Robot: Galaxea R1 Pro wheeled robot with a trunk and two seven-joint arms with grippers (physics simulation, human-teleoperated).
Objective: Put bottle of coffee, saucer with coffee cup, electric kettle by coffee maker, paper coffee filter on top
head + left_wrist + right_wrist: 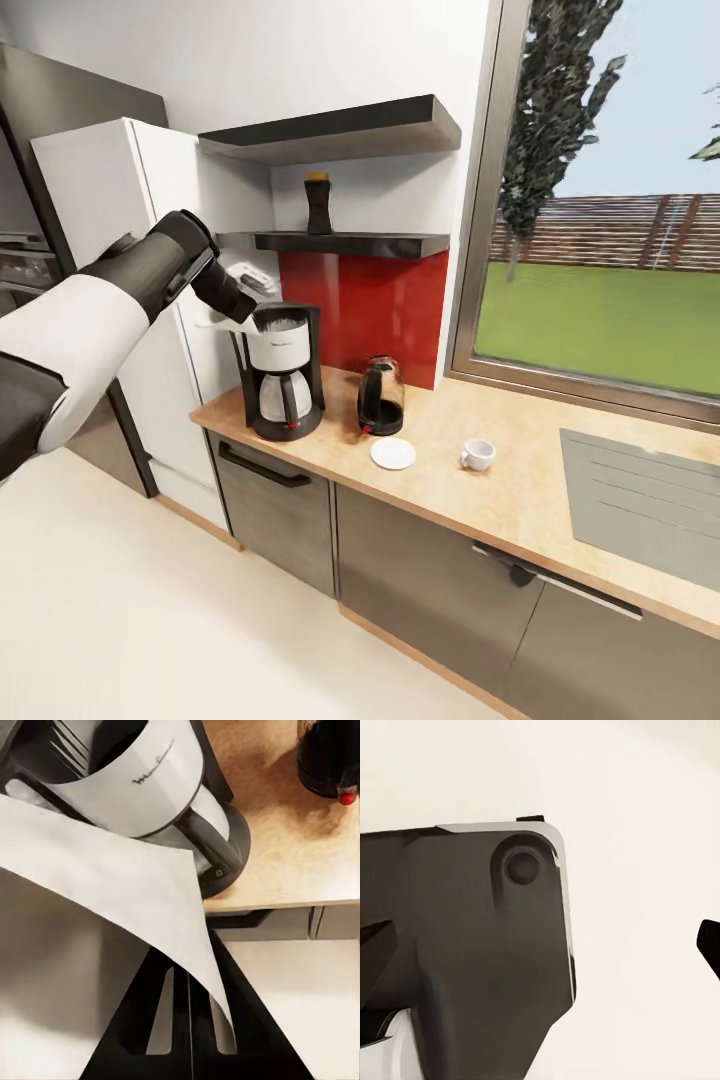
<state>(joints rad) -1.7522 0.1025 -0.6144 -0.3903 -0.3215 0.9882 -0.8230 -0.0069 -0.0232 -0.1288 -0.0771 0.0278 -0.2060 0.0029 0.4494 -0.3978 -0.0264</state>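
The black coffee maker (283, 370) with a white front stands at the left end of the kitchen countertop (500, 500). My left gripper (238, 303) hovers just left of its top, shut on the paper coffee filter (222, 321). In the left wrist view the filter (97, 892) spreads wide over the shut gripper (187, 975), beside the coffee maker (150, 780). The dark electric kettle (381, 397) stands right of the machine, then the saucer (393, 453) and the coffee cup (478, 454), apart on the counter. The bottle of coffee (317, 203) stands on the kitchen shelf (350, 243). My right gripper (547, 945) is open.
A white cabinet (110, 200) flanks the counter's left end. An upper black shelf (330, 130) hangs above the lower one. A grey drainboard (640, 510) lies at the counter's right, under a large window (610, 250). The right wrist view faces a dark robot part (465, 960) over pale floor.
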